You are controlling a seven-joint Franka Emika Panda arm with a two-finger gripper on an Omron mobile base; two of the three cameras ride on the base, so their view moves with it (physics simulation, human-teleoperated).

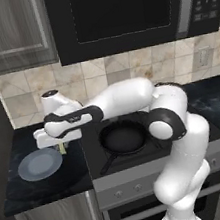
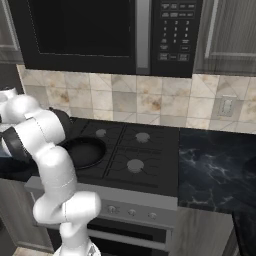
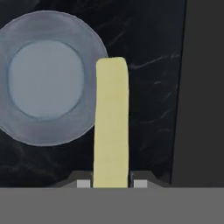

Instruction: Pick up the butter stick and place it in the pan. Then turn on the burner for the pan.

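Pincer (image 3: 109,183) clamped on one end of butter stick (image 3: 111,122), held over dark counter (image 3: 148,109) beside grey plate (image 3: 46,78), left of pan (image 1: 123,137); likely light, soft, greasy, so firm but gentle squeeze nearer middle probably safer against slipping.

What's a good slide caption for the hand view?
Tool shut on the butter stick, held above the dark counter beside the grey-blue plate.
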